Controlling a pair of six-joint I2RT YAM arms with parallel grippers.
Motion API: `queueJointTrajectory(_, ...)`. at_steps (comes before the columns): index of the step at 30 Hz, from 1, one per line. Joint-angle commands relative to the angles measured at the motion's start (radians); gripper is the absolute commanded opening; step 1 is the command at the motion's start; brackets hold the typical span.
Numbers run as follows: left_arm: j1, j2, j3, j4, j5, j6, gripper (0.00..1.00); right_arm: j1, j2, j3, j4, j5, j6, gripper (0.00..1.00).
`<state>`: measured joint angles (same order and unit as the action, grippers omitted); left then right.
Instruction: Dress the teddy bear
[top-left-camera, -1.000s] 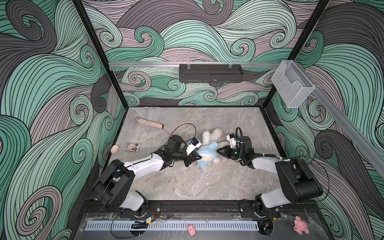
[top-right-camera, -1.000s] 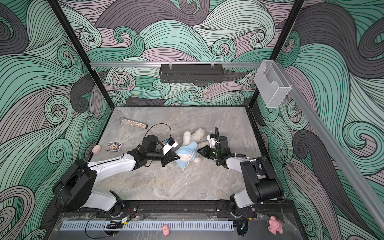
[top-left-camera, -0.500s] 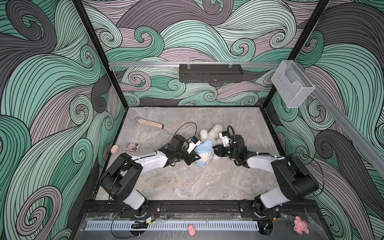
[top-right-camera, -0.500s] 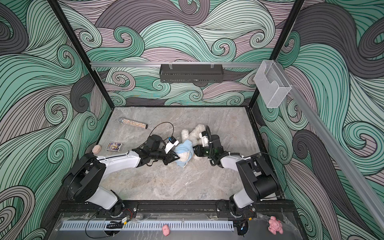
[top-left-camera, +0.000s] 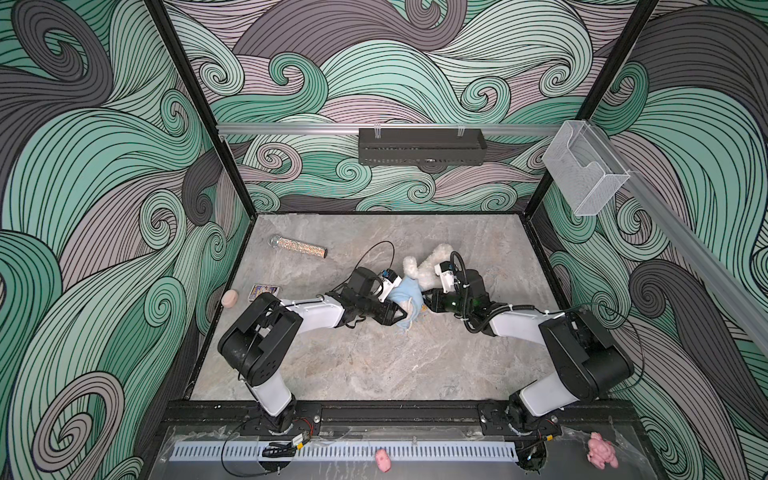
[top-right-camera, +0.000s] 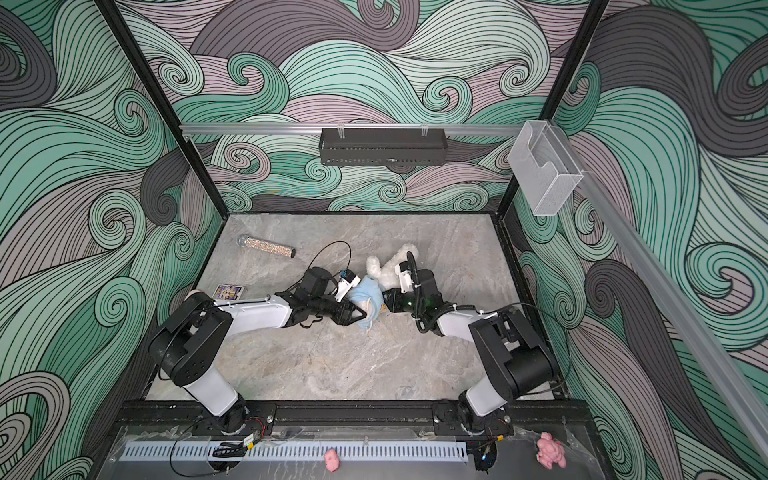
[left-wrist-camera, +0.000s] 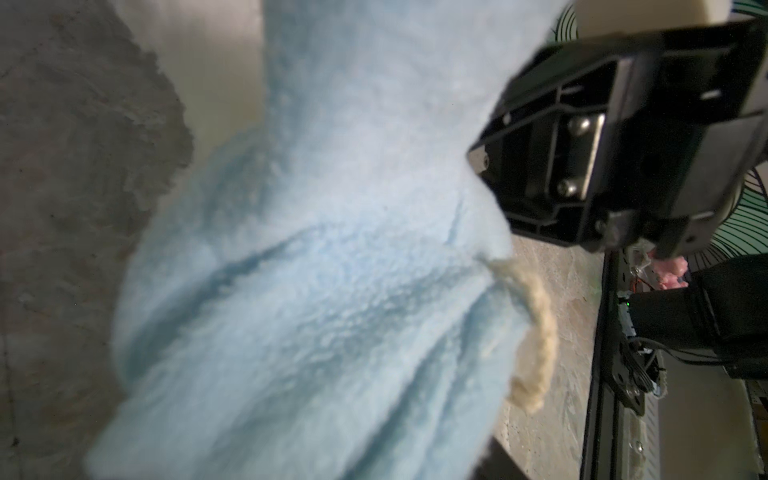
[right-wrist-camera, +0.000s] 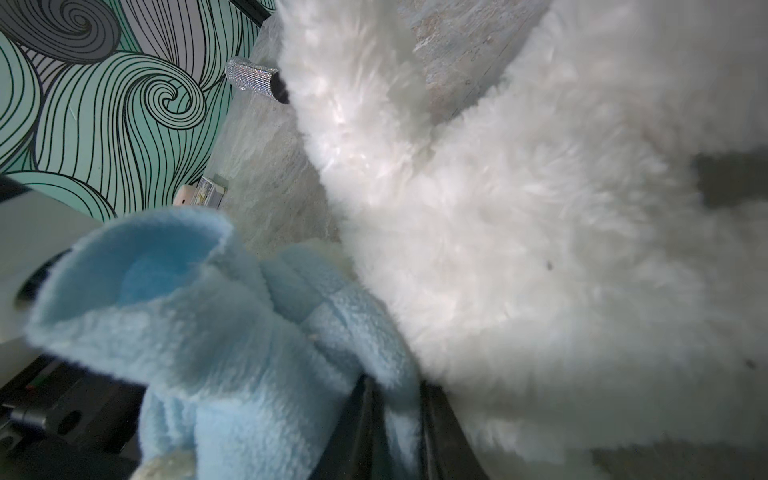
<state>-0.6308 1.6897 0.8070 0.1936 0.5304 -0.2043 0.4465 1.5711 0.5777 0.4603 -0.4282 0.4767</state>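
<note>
The right end effector (right-wrist-camera: 399, 432) has its two dark fingers (right-wrist-camera: 361, 432) nearly together, pinching a fold of the blue fleece top (right-wrist-camera: 232, 340) between them. In its wrist view the white fur of the teddy bear (right-wrist-camera: 519, 232) lies just beside that pinch.

The left end effector (top-left-camera: 394, 317) sits against the opposite side of the blue fleece top. Its wrist view is filled with blue fleece and a cream cord (left-wrist-camera: 536, 332) hanging from it. The fingers are hidden there and too small to read in the top views, so I cannot tell how far it is open or whether it has hold of anything.

In both top views the two end effectors face each other across the bundle. The left arm reaches in from the front left corner of the counter (top-left-camera: 374, 365) and the right arm from the front right corner. The teddy bear (top-left-camera: 430, 272) lies near the middle of the counter, a little toward the back edge. The blue fleece top (top-left-camera: 405, 291) is bunched over the end of the bear nearer the front edge, and two fluffy white limbs point toward the back edge.

A glitter tube (top-left-camera: 297, 246) lies toward the back left corner. A small card (top-left-camera: 266, 291) and a small pink round thing (top-left-camera: 229, 298) sit at the left edge. Two pink plush toys (top-left-camera: 382, 459) (top-left-camera: 600, 455) lie on the ledge beyond the front edge.
</note>
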Motion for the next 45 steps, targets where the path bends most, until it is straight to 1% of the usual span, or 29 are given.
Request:
queueJointTrajectory(1, -0.009, 0.035, 0.081, 0.021, -0.027, -0.042, 0.55, 0.052, 0.032, 0.007, 0.039, -0.047, 0.032, 0.22)
queueJointTrajectory(8, -0.009, 0.091, 0.139, 0.019, -0.057, -0.095, 0.54, 0.076, 0.038, 0.0, 0.053, -0.045, 0.036, 0.22)
queueJointTrajectory(10, -0.009, 0.104, 0.151, 0.037, -0.065, -0.115, 0.5, 0.078, 0.036, -0.003, 0.05, -0.041, 0.032, 0.22)
queueJointTrajectory(12, -0.008, 0.113, 0.16, 0.053, -0.08, -0.143, 0.42, 0.077, 0.032, -0.01, 0.047, -0.036, 0.026, 0.21)
queueJointTrajectory(15, -0.004, 0.126, 0.178, 0.061, -0.09, -0.172, 0.24, 0.078, 0.016, -0.021, 0.024, -0.018, 0.011, 0.22)
queueJointTrajectory(17, -0.003, 0.129, 0.188, 0.058, -0.063, -0.179, 0.11, 0.077, -0.009, -0.024, -0.018, 0.013, -0.008, 0.22)
queueJointTrajectory(19, -0.001, 0.128, 0.2, 0.045, -0.01, -0.187, 0.0, 0.075, -0.053, -0.013, -0.093, 0.069, -0.046, 0.26)
queueJointTrajectory(21, 0.005, 0.123, 0.201, 0.039, 0.059, -0.22, 0.0, 0.075, -0.105, 0.018, -0.197, 0.139, -0.098, 0.34)
queueJointTrajectory(23, 0.026, 0.12, 0.189, 0.068, 0.155, -0.305, 0.0, 0.075, -0.158, 0.056, -0.31, 0.202, -0.161, 0.42)
queueJointTrajectory(26, 0.08, 0.129, 0.161, 0.197, 0.307, -0.515, 0.0, 0.076, -0.249, 0.056, -0.402, 0.288, -0.237, 0.51)
queueJointTrajectory(28, 0.113, 0.144, 0.153, 0.279, 0.378, -0.659, 0.0, 0.075, -0.323, 0.029, -0.42, 0.297, -0.281, 0.53)
queueJointTrajectory(32, 0.153, 0.157, 0.142, 0.371, 0.445, -0.864, 0.0, 0.088, -0.492, -0.046, -0.403, 0.217, -0.335, 0.57)
queueJointTrajectory(34, 0.175, 0.159, 0.137, 0.391, 0.468, -0.951, 0.0, 0.102, -0.584, -0.09, -0.378, 0.184, -0.355, 0.57)
queueJointTrajectory(36, 0.19, 0.154, 0.132, 0.406, 0.494, -1.004, 0.0, 0.116, -0.654, -0.143, -0.328, 0.158, -0.37, 0.56)
queueJointTrajectory(38, 0.2, 0.151, 0.133, 0.406, 0.525, -1.042, 0.0, 0.118, -0.682, -0.195, -0.255, 0.151, -0.369, 0.53)
queueJointTrajectory(42, 0.202, 0.143, 0.144, 0.427, 0.6, -1.102, 0.0, 0.115, -0.627, -0.246, -0.127, 0.14, -0.388, 0.44)
queueJointTrajectory(45, 0.202, 0.122, 0.148, 0.377, 0.629, -1.093, 0.0, 0.111, -0.559, -0.277, -0.009, 0.109, -0.422, 0.38)
